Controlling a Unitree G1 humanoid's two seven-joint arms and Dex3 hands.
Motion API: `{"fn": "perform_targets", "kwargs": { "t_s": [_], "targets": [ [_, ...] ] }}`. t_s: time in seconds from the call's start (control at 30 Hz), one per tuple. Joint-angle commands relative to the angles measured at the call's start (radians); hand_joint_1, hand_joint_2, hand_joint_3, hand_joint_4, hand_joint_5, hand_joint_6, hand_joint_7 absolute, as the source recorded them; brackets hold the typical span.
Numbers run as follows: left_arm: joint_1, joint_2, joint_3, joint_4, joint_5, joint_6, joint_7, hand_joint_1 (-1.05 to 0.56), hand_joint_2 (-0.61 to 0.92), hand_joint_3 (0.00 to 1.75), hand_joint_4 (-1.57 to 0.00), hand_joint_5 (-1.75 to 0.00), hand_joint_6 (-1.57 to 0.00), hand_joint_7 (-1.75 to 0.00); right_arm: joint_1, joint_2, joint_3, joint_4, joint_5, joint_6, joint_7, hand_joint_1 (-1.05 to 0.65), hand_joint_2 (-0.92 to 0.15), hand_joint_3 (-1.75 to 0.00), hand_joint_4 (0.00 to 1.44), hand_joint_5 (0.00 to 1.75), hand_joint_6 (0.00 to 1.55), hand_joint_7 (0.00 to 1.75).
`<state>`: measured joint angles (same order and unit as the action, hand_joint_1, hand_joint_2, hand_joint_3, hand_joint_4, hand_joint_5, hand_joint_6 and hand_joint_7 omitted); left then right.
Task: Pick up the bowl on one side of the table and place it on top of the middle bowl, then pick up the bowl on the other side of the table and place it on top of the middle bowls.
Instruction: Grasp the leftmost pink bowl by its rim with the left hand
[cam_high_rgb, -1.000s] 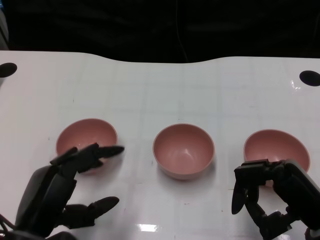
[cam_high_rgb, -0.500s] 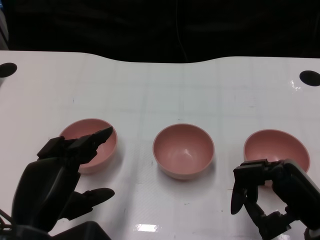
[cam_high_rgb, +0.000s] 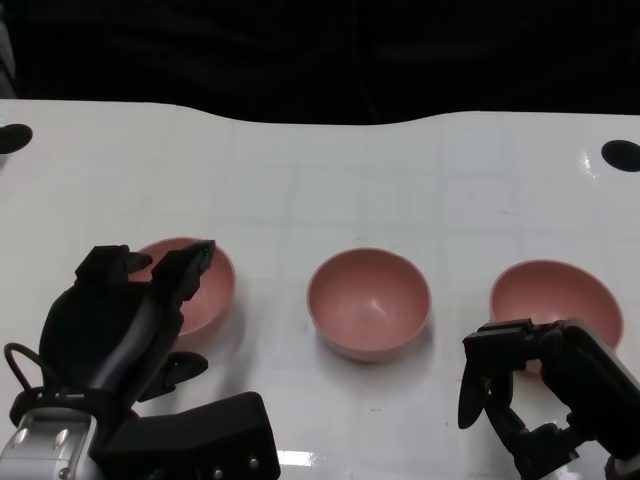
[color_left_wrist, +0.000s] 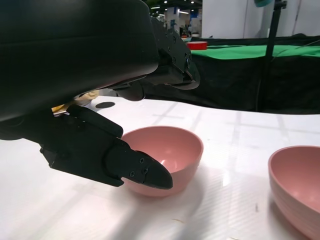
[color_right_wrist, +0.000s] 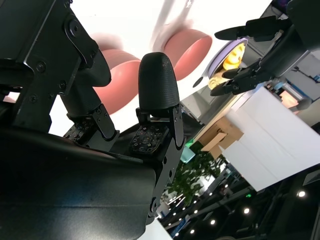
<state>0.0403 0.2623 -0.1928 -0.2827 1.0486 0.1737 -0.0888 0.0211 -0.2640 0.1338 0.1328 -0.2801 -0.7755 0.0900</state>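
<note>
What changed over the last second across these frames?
The left hand rotated and moved forward, so its fingers now arch over the near rim of the left bowl, with nothing gripped yet. The right hand stayed put near the right bowl. All three bowls, including the middle bowl, kept their places.
</note>
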Motion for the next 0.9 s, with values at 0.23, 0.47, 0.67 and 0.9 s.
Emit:
{"fn": "perform_targets", "kwargs": {
  "t_s": [0.23,0.47,0.67,0.9],
  "targets": [
    [-0.131,0.01,-0.078,0.176,0.096,0.1,-0.031,-0.57,0.92,0.03,-0.18,-0.54,-0.31,-0.01,0.008,-0.003,0.0,-0.014,0.003,0.009,0.0,0.32,-0.04,-1.7,0.99,1.7,0.96,1.29],
    [-0.218,0.002,-0.139,0.315,0.104,0.17,-0.049,-0.53,0.92,0.01,-0.37,-0.28,-0.35,-0.01,0.009,-0.004,0.001,-0.016,0.001,0.006,-0.002,0.29,-0.04,-1.7,0.97,1.72,0.94,1.3],
    [-0.267,0.004,-0.188,0.413,0.11,0.206,-0.052,-0.52,0.92,0.04,-0.4,-0.24,-0.36,-0.01,0.014,-0.005,0.001,-0.029,-0.003,0.014,-0.001,0.28,-0.05,-1.7,0.97,1.72,0.94,1.3],
    [-0.341,0.012,-0.23,0.601,0.063,0.176,0.013,-0.49,0.92,0.11,-0.62,-0.21,-0.51,-0.04,0.017,-0.002,0.002,-0.04,-0.005,0.02,-0.001,0.29,-0.04,-1.7,0.98,1.72,0.94,1.31]
  ]
}}
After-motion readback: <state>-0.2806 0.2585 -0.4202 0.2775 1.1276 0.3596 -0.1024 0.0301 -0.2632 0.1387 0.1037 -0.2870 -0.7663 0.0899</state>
